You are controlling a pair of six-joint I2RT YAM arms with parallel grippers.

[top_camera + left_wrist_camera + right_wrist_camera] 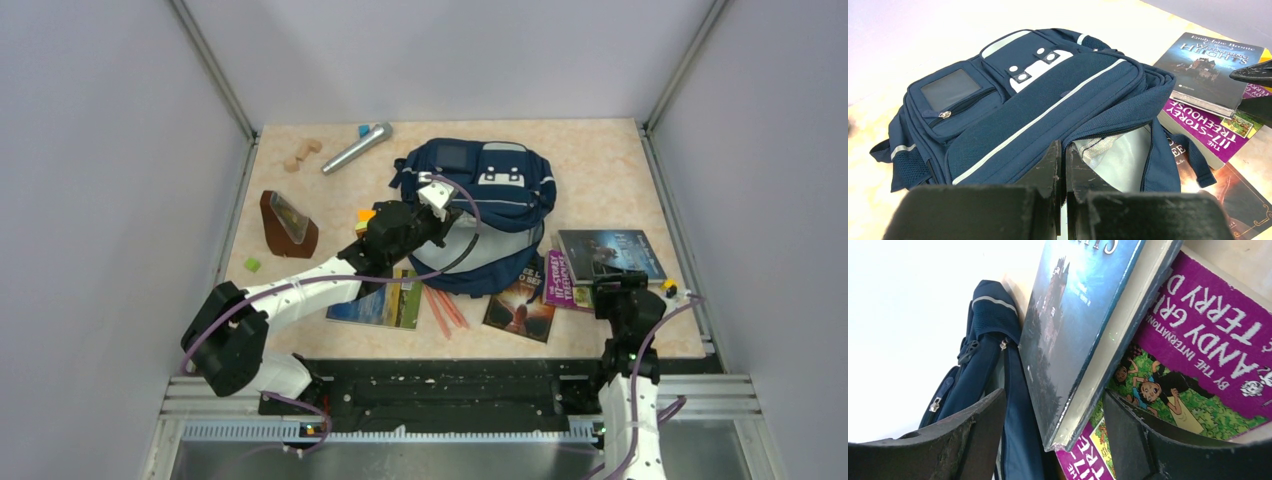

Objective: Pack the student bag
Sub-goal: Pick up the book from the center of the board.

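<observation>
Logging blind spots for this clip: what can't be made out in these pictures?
Navy-blue fabric backpack contents: left wrist view, only pale lining shows; its own fabric and the left gripper cover the rest.
Green-covered book title: top view, left arm overlaps it, too small.
Small green object: top view, too small to identify.

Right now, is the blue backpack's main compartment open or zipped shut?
Open: the backpack gapes along its zip in the left wrist view, showing its pale grey inside. Cannot tell whether anything is in it.
</observation>
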